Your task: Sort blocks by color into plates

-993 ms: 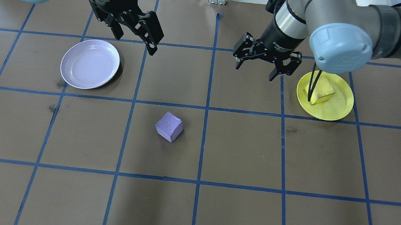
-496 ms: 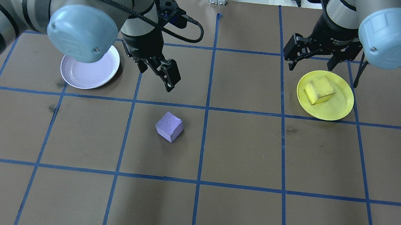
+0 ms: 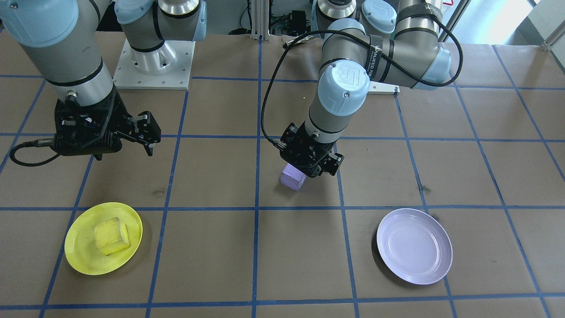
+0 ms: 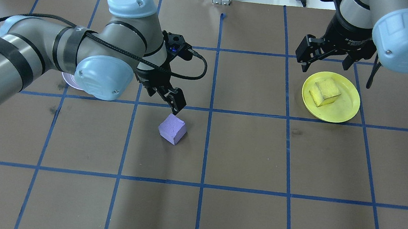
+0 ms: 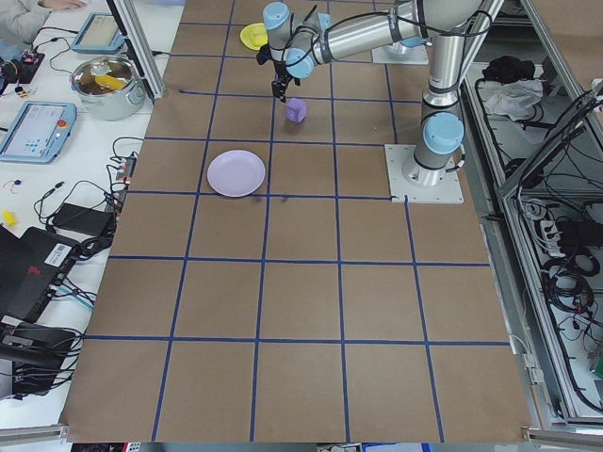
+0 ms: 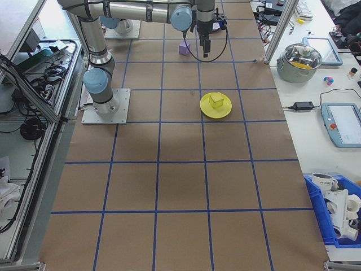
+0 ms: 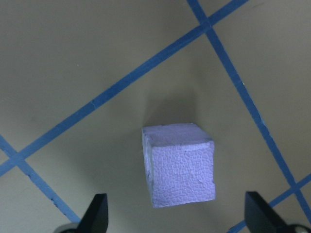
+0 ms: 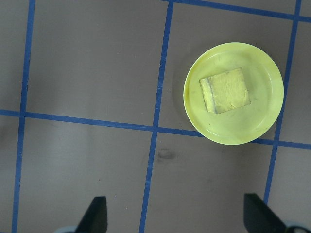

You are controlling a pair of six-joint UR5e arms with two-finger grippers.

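Observation:
The pale purple block (image 4: 172, 129) lies alone on the brown table near the middle. My left gripper (image 7: 177, 221) hovers just above it and slightly behind, open, with the purple block (image 7: 180, 167) showing between its fingertips (image 7: 98, 213). The lavender plate (image 3: 414, 246) holds nothing; in the overhead view my left arm covers all but a sliver of the lavender plate (image 4: 67, 80). The yellow block (image 4: 325, 92) rests in the yellow plate (image 4: 344, 110). My right gripper (image 4: 325, 61) hangs open and holds nothing, high behind that plate. The right wrist view looks down on the yellow block (image 8: 225, 91).
Blue tape lines (image 4: 210, 109) divide the brown table into squares. The left arm's cable (image 4: 193, 75) loops out beside its wrist. Off the table's end stand a metal pot (image 5: 106, 83) and tablets (image 5: 33, 130).
My left arm has swung forward and down from behind the lavender plate to just above the purple block. The right gripper has drawn back and to the right, behind the yellow plate.

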